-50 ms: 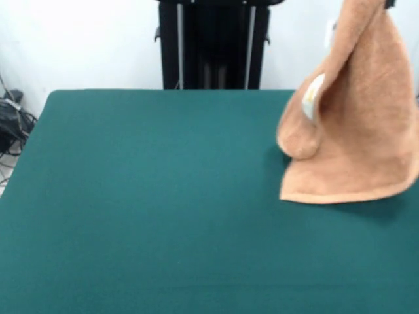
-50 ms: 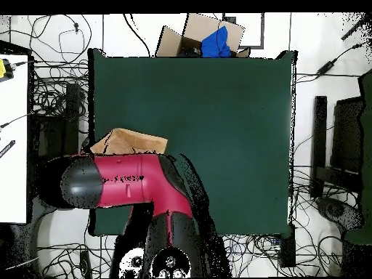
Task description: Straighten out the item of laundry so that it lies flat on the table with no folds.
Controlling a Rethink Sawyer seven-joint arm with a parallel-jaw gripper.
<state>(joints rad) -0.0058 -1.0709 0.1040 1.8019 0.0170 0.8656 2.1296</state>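
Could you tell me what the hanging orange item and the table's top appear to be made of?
The towel looks like terry cloth: a fuzzy, matte, looped-looking surface that drapes in soft folds. The table top seems covered in dark green cloth, matte and without glare, though its weave cannot be made out.

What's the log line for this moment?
towel: lifted, hanging folded, lower edge on table | gripper: closed on towel | arm: over towel | flat: not yet

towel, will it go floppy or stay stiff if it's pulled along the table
Probably floppy: the towel hangs from above in curving folds, its lower edge on the table. Its looped terry surface would likely drag rather than slide. It seems light.
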